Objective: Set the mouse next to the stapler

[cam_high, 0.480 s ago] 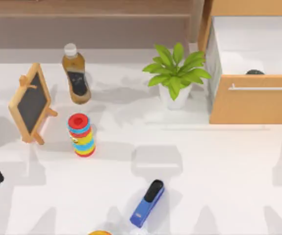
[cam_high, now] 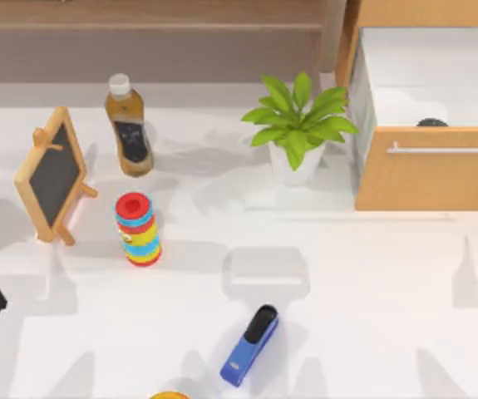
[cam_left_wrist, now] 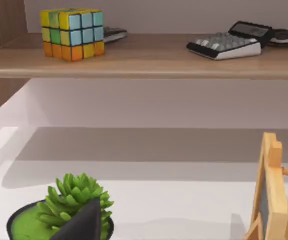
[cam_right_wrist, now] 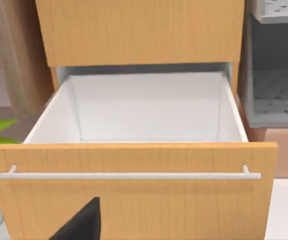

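The drawer (cam_high: 430, 179) stands open at the desk's back right corner. Its tall wooden front is a wall between the mouse (cam_high: 431, 123) and the rest of the desk. A plant (cam_high: 299, 125) stands just beside the drawer, toward the middle of the back edge. A bottle (cam_high: 128, 125) stands near the back left. A small board (cam_high: 51, 174) and a ring toy (cam_high: 137, 229) stand near the left edge.

The mouse sits inside the drawer, right behind the front. It looks dark and round. The stapler (cam_high: 249, 346) lies slanted near the middle of the front edge, well apart from the mouse. It is blue with a black end.

Most of the mouse is hidden by the drawer front. An orange thing (cam_high: 168, 396) is cut off at the front edge.

The left gripper (cam_left_wrist: 83, 222) is by the left edge, facing a shelf (cam_left_wrist: 144, 60) with a cube (cam_left_wrist: 71, 33) and a calculator (cam_left_wrist: 224, 46). The right gripper (cam_right_wrist: 81, 222) faces the drawer front. Only a dark tip of each shows, so nobody can tell if the jaws are wide or narrow.
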### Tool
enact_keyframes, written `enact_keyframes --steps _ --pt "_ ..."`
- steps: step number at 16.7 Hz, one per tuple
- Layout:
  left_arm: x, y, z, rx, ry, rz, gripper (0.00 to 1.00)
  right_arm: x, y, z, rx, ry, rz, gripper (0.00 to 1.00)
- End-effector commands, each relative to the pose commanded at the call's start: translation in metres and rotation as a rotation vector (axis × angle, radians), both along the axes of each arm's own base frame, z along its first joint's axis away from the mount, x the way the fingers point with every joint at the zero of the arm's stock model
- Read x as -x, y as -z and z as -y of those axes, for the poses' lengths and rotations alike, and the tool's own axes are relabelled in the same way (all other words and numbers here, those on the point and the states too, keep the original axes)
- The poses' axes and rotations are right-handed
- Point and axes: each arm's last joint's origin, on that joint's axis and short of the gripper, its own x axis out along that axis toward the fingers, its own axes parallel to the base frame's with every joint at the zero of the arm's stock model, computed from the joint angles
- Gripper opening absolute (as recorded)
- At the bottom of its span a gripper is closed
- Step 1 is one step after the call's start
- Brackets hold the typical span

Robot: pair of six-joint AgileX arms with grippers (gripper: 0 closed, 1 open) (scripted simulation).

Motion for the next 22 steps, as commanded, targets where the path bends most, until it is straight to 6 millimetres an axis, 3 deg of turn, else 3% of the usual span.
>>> enact_keyframes --steps 3,7,10,13,16,19,22 --pt "0.0 0.0 0.0 0.0 0.0 0.0 1.0 -0.006 -0.046 -0.004 -0.052 -0.05 -0.068 1.0" --pt "0.0 0.0 0.0 0.0 0.0 0.0 1.0 -0.029 -0.128 -0.012 -0.119 -0.094 -0.133 1.0" --pt "0.0 0.0 0.0 0.0 0.0 0.0 1.0 -0.071 -0.181 -0.021 -0.155 -0.103 -0.218 1.0" --pt "0.0 0.0 0.0 0.0 0.0 0.0 1.0 -0.141 -0.202 -0.032 -0.161 -0.086 -0.383 1.0" --pt "0.0 0.0 0.0 0.0 0.0 0.0 1.0 -0.226 -0.175 -0.046 -0.125 -0.055 -0.63 1.0" --pt "0.0 0.0 0.0 0.0 0.0 0.0 1.0 -0.298 -0.109 -0.058 -0.054 -0.034 -0.91 1.0" --pt "0.0 0.0 0.0 0.0 0.0 0.0 1.0 -0.342 -0.039 -0.063 0.025 -0.024 -1.15 1.0"
